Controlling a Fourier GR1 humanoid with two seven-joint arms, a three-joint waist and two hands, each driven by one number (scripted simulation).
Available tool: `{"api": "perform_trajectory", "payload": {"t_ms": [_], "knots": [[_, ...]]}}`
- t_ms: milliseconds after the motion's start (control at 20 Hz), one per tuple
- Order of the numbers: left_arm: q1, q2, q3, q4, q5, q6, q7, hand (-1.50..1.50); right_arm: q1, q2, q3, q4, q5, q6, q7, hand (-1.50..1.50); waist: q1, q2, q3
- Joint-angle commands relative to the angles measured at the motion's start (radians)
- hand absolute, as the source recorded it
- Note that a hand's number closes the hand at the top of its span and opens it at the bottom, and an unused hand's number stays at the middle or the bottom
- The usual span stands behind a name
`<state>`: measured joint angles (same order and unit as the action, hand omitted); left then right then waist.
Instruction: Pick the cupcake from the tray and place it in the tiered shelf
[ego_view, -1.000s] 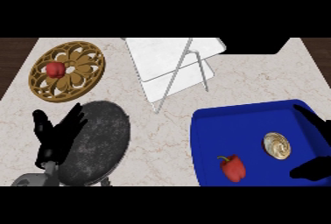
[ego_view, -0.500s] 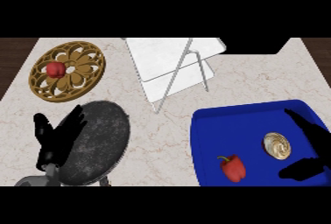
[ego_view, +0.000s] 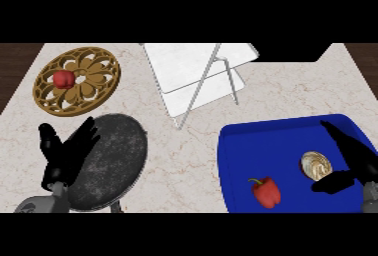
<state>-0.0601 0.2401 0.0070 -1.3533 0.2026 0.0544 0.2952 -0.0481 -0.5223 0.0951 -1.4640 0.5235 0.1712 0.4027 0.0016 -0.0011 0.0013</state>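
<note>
Head view: cupcake sits on the blue tray, toward the tray's right side, seen top-down as a pale swirled round top. A red bell pepper lies on the tray too, down-left of the cupcake, apart from it. Likely light, with soft frosting on top and a thin wrapper that would crush, so best taken by the sides low on the wrapper, kept upright, no squeeze on the top.

Right hand is over the tray's right edge, just right of the cupcake, fingers straight and spread, thumb out below the cupcake. Hand brackets the cupcake from the right and is not closed on it; contact can't be told.

Left hand rests well left of the tray, fingers up and apart, over the dark round pan, holding nothing.

Tiered shelf, white with a wire frame, stands up-left of the tray, well apart from the cupcake. Patterned trivet with a small red item sits far left of the tray.
</note>
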Motion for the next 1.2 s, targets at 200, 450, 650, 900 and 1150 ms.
{"api": "perform_trajectory", "payload": {"t_ms": [200,450,650,900,1150], "knots": [[0.007,-0.034,0.019,-0.003,-0.04,-0.007,0.007,0.0,-0.048,0.086,-0.057,0.19,0.087,-0.058,-0.181,-1.5,0.001,0.001,-0.001],[0.046,-0.034,0.046,0.025,-0.047,-0.06,-0.057,0.0,-0.072,0.149,-0.057,0.191,0.142,-0.079,-0.167,-1.5,0.0,0.001,-0.001],[0.033,-0.043,0.021,-0.019,-0.058,-0.033,-0.017,0.0,-0.075,0.113,0.065,0.288,0.193,0.022,-0.251,1.5,0.014,0.004,-0.001],[-0.013,-0.051,0.048,0.074,-0.065,-0.04,-0.039,0.0,-0.028,0.107,0.031,0.138,0.158,0.075,-0.265,1.5,-0.006,0.001,-0.002],[0.006,-0.037,0.054,0.02,-0.063,-0.058,-0.019,0.0,0.011,0.119,0.009,0.22,0.183,-0.052,-0.454,1.5,-0.003,0.001,-0.001]]}}
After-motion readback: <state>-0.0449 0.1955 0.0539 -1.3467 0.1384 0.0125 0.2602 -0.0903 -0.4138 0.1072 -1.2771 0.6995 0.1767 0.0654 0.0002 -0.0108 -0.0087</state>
